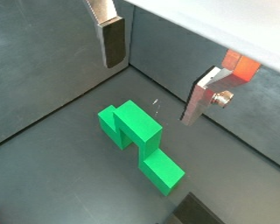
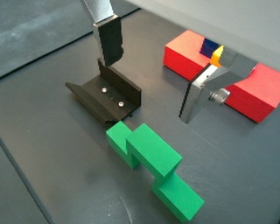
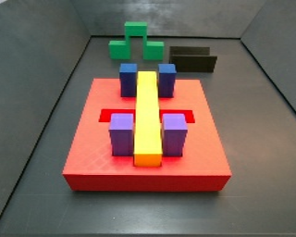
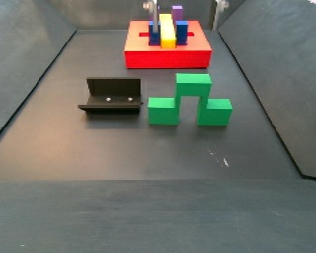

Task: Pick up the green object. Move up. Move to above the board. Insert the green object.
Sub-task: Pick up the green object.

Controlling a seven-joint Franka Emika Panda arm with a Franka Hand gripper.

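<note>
The grey tray floor (image 4: 68, 188) carries everything, and the biggest thing on it is the board (image 3: 95, 162), a red slab bearing a long yellow bar (image 3: 147, 116) down its middle, two blue blocks (image 3: 129, 76) at one end and two purple blocks (image 3: 122, 132) at the other. Well apart from the board, the green object (image 4: 190, 101) stands upright on the floor with its raised middle cube on top and a lower cube on each side; in both wrist views it lies below the gripper (image 2: 154, 74), untouched. Just beside it stands the fixture (image 4: 111, 97), a dark bracket, apart from the green piece. The gripper hangs above the green object, its jaws spread wide with nothing between the silver fingers (image 2: 201, 92); how high it hangs is hard to judge.
</note>
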